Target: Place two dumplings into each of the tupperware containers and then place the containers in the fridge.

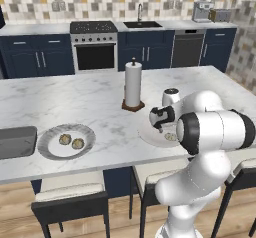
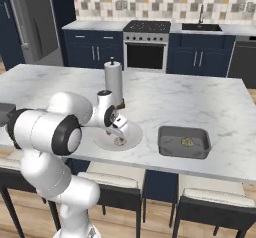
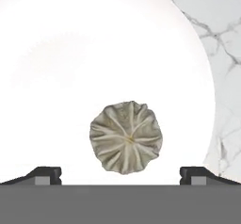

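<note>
Hovering released over a dumpling lying on the near plate, the end effector straddles it at twelve o'clock; next comes lowering and clenching, then carrying to the tupperware container.

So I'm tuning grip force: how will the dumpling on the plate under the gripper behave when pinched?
The dumpling looks soft: its pleated, crinkled top suggests it would give under the fingers. It seems small and light beside the plate. Its round outline sitting on that smooth white surface may let it slide or turn if the open gripper closes off-centre.
</note>
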